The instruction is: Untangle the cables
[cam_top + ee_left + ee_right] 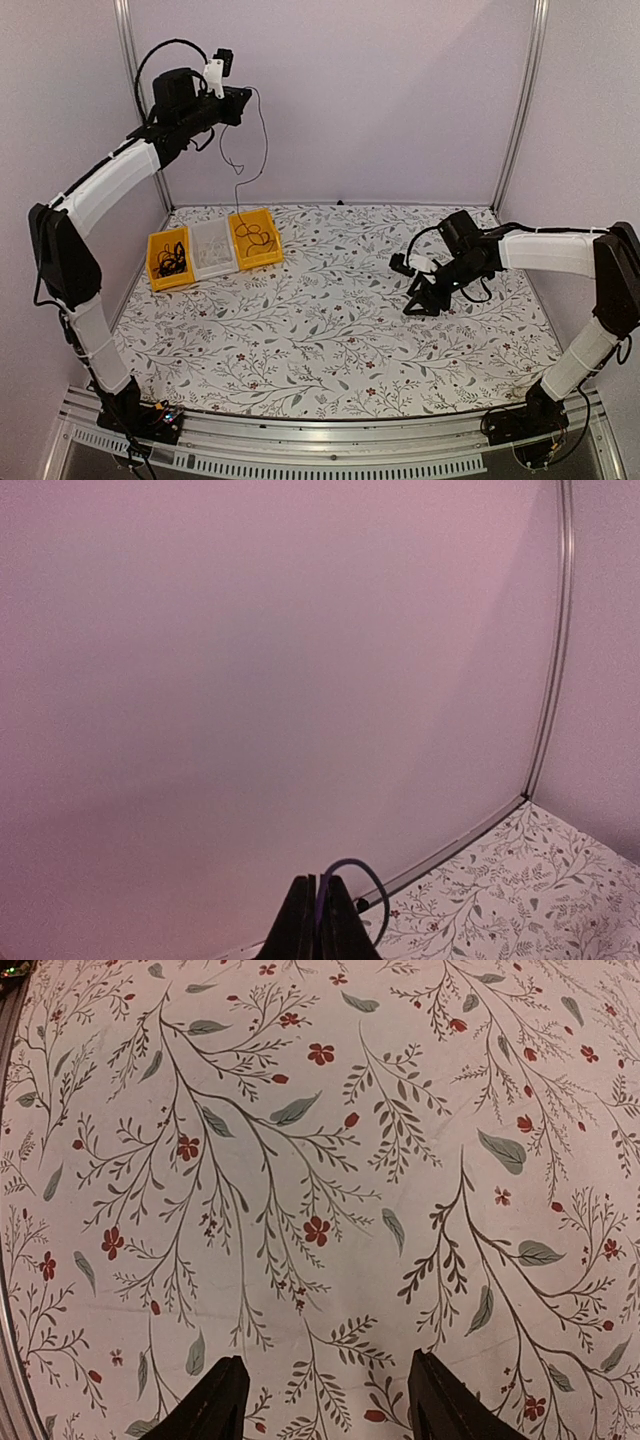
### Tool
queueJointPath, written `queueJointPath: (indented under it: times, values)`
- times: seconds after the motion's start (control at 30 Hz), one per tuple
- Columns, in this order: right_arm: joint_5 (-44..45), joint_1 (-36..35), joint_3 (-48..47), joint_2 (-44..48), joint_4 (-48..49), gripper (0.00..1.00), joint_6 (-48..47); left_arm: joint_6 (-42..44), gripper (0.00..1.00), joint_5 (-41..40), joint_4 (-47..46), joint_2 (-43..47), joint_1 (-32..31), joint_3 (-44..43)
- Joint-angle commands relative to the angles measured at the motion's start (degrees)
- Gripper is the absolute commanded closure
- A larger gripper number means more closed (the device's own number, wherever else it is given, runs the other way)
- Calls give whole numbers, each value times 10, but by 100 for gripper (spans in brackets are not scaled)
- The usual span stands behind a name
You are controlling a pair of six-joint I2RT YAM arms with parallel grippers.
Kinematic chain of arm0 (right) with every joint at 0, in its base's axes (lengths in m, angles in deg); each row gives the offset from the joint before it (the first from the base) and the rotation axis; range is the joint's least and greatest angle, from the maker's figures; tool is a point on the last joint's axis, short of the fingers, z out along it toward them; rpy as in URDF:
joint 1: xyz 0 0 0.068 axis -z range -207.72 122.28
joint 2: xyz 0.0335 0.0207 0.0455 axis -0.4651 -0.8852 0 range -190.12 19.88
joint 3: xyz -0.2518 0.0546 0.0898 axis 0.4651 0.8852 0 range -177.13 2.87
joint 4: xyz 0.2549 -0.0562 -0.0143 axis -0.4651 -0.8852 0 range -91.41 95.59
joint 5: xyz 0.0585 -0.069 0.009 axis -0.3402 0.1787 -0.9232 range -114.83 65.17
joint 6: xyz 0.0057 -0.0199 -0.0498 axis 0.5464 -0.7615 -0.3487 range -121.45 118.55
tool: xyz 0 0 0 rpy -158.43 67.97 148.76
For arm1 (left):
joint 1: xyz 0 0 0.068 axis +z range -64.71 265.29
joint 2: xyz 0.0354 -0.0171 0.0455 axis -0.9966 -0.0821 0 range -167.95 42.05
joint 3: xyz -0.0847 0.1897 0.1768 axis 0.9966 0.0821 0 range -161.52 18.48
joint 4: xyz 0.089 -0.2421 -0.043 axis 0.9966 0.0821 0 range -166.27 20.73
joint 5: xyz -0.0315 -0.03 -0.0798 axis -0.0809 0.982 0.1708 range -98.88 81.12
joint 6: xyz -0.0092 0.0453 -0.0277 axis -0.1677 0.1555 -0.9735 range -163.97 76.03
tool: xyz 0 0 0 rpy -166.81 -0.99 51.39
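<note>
My left gripper (246, 93) is raised high at the back left and is shut on a thin black cable (250, 150) that hangs down into the right yellow bin (256, 238), where its lower end lies coiled. In the left wrist view the closed gripper (320, 895) pinches the cable (365, 875), which loops out to the right. More thin black cables (170, 262) sit tangled in the left yellow bin (168, 260). My right gripper (418, 298) is open and empty, low over the table at the right; its fingers (215, 1400) frame bare cloth.
A clear bin (212, 250) stands between the two yellow bins. The floral tablecloth (330, 320) covers the table. Pale walls and metal corner posts (520, 100) enclose the back and sides.
</note>
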Motion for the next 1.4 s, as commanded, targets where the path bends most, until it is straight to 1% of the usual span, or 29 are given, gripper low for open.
queueJointPath:
  times: [0.0,0.3,0.5,0.7,0.83,0.97,1.17,1.37]
  values:
    - [5,1,0,-15,-10,41,-7,-10,100,14,-22,-5,6,33]
    - [5,1,-1,-19,-12,41,-9,-36,100,26,-61,5,6,122]
    - [5,0,-3,-24,-15,41,-10,-38,100,23,-67,1,6,149]
    - [6,-1,-3,-27,-15,42,-10,-24,100,15,-70,-13,8,151]
    - [7,-3,-3,-31,-16,42,-11,-8,100,14,-50,-44,19,105]
    - [13,-4,-3,-33,-17,42,-12,-25,100,41,-27,-80,37,64]
    - [15,-4,-2,-33,-16,42,-13,-44,100,59,-59,-70,39,120]
    - [17,-5,-5,-43,-22,42,-15,-52,100,68,-72,-49,38,167]
